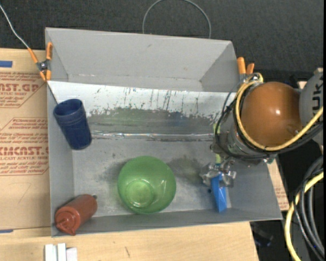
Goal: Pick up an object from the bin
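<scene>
Well, from the camera view above, the arm comes in from the right, its rounded orange-brown cover (271,113) hanging over the right end of the grey metal bin (152,58). Below that cover the gripper (219,177) is low in the bin's front right corner, right at the upper end of a small bright blue plastic stick (220,199), which points away from it towards the front wall. The metal tip and the stick's top meet or overlap from where I stand, but I cannot tell whether the gripper is clamped on the stick or released.

The rest of the bin lies well apart from it. A translucent green plastic bowl (146,185) sits upright in the middle front, a dark blue plastic cup (73,124) lies tipped against the left wall, and a reddish-brown bottle-shaped thing (75,213) lies in the front left corner.

As I judge it, the approach is done: the gripper is down at the stick. The stick looks to be resting on the bin floor, so a sure hold and the lift out are what is left.
</scene>
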{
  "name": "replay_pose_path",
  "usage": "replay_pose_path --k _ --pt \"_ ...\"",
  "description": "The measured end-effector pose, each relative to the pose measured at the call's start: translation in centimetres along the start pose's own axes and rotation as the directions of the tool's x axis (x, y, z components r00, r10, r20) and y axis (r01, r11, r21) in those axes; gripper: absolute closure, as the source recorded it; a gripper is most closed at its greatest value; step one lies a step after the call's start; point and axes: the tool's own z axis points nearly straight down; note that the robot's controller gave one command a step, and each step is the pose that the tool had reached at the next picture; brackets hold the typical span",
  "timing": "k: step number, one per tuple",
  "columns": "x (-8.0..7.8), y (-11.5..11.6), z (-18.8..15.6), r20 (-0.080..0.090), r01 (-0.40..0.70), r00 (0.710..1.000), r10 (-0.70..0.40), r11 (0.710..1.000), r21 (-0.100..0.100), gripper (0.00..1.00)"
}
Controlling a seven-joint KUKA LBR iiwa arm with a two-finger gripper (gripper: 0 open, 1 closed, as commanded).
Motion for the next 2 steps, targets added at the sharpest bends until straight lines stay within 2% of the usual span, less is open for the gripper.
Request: replay_pose_path --k 2 --pt "-0.1 -0.07 -1.57 0.002 0.0 1.0 0.0 1.0 0.004 1.0"
